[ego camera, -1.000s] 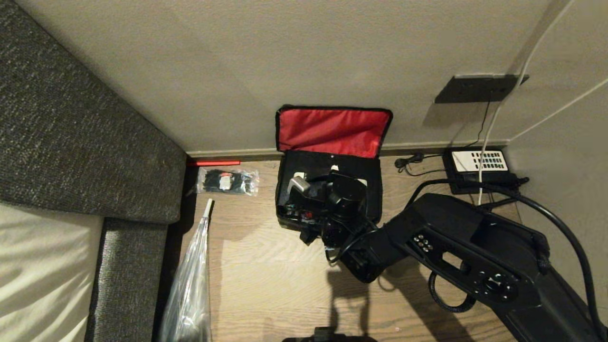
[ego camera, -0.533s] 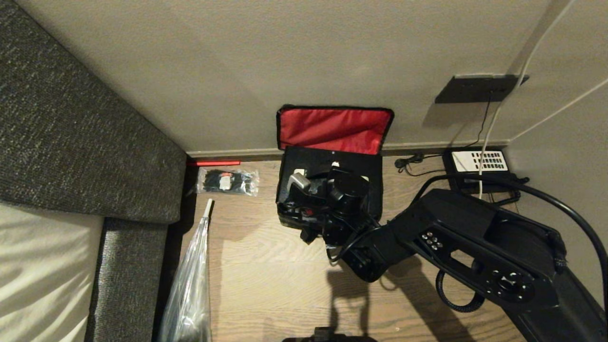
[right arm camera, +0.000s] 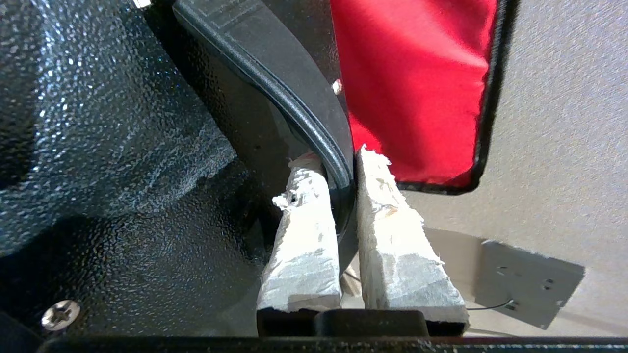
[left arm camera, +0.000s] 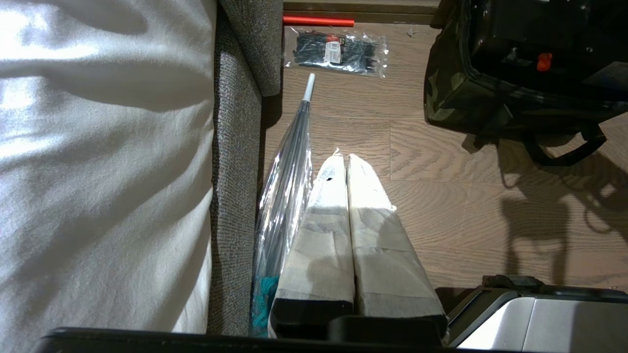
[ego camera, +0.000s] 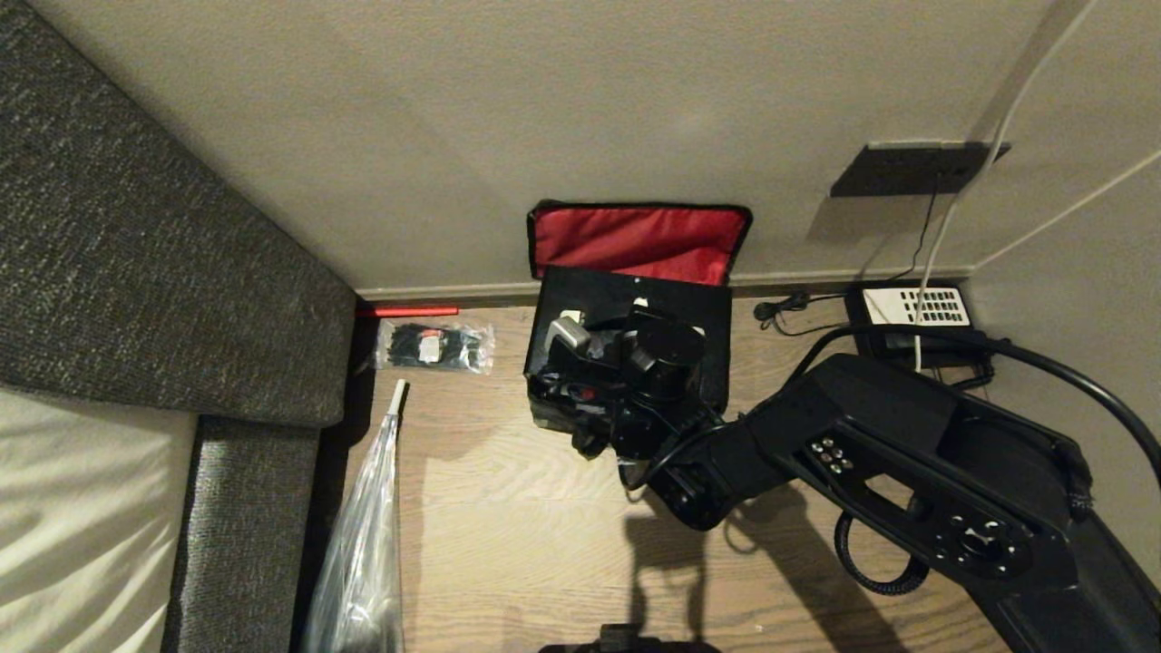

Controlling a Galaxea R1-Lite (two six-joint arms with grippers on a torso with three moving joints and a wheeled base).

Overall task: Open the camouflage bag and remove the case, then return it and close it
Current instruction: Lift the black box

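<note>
camouflage bag [ego camera: 542,413] on wood floor [ego camera: 508,535] against wall, lid up, red lining [ego camera: 635,240] showing. case [ego camera: 635,299] upright in bag mouth, black, red latch [left arm camera: 543,62] on one edge. right gripper [right arm camera: 341,169] over bag, jaws narrow, clamped on case handle [right arm camera: 274,73]. left gripper [left arm camera: 343,164] parked low beside sofa [ego camera: 136,272], jaws pressed together, holding nothing. packet of black cable ties [ego camera: 435,346], clear plastic-wrapped umbrella [ego camera: 363,544] on floor left of bag. telephone [ego camera: 912,313] by wall corner.
</note>
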